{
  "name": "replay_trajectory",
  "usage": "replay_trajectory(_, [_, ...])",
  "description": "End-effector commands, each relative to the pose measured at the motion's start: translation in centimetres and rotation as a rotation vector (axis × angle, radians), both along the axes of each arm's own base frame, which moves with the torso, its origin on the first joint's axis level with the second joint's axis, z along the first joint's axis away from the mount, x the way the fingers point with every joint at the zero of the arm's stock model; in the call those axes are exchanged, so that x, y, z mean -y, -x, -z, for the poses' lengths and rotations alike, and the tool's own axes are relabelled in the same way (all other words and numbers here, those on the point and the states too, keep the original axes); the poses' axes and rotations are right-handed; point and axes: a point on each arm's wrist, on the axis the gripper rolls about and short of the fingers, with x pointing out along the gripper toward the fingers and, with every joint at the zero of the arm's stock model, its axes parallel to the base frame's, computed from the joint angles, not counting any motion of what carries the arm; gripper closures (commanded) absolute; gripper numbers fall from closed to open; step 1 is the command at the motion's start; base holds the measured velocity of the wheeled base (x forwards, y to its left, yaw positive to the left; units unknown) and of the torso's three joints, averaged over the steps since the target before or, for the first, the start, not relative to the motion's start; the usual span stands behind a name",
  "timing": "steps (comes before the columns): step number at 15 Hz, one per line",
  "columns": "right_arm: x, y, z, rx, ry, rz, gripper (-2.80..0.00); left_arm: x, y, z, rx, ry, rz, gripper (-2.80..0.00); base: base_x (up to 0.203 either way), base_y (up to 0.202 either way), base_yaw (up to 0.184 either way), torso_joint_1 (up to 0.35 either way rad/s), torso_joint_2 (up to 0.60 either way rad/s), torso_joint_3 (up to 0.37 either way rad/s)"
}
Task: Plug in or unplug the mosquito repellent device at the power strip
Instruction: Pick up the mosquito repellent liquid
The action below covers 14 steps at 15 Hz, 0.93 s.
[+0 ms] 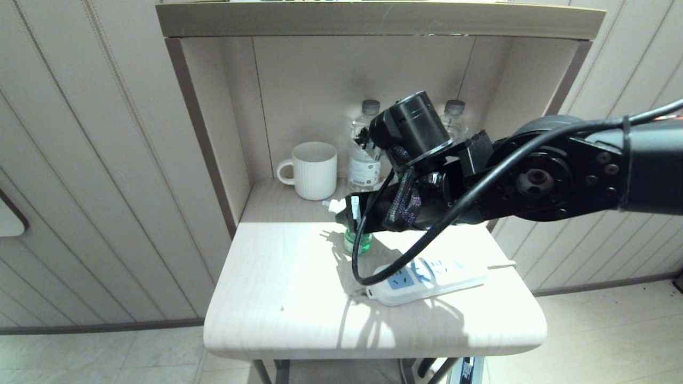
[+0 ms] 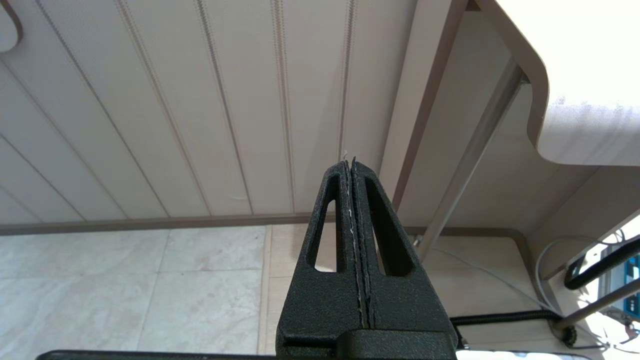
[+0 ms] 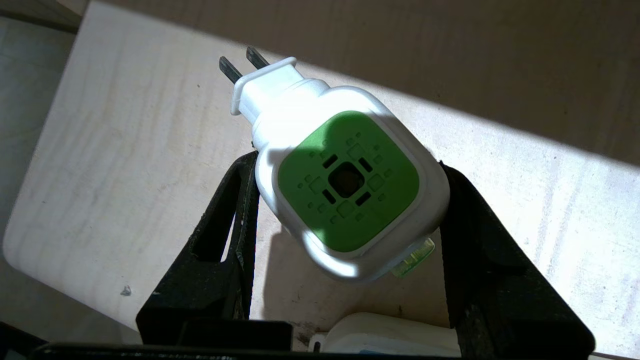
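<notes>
Plainly, the counter (image 1: 277,298) carries the power strip (image 1: 427,280), with the mosquito repellent device (image 3: 345,185) unplugged, in the air just behind it, clamped between the right gripper (image 3: 345,220) jaws. Its prongs point away from the strip, so a poor turn could miss the sockets. Only the right wrist view shows those prongs. The left gripper (image 2: 353,165) hangs closed and empty below the counter's edge.

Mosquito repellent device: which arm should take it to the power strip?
Right. The right gripper already clamps the mosquito repellent device, prongs bare, beside the power strip. The left gripper hangs shut below the table.
</notes>
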Motion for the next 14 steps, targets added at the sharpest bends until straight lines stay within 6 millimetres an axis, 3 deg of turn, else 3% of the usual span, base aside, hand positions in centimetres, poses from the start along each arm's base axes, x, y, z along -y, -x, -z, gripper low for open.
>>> replay_trajectory(1, [0.1,0.1,-0.5,0.026,-0.016,0.016,0.0,0.0,0.0,0.0,-0.002,0.0,0.0,0.0,0.0,0.0,0.0,0.0,0.0,0.0])
replay_trajectory(9, [-0.8,0.7,-0.3,0.03,-0.105,0.243,0.0,0.0,0.0,0.0,-0.002,0.0,-0.001,0.0,0.0,0.0,0.0,0.0,0.0,0.0])
replay_trajectory(14, [-1.0,0.6,0.7,0.065,-0.044,0.347,0.0,0.0,0.0,0.0,-0.002,0.0,-0.001,0.0,0.0,0.0,0.0,0.0,0.0,0.0])
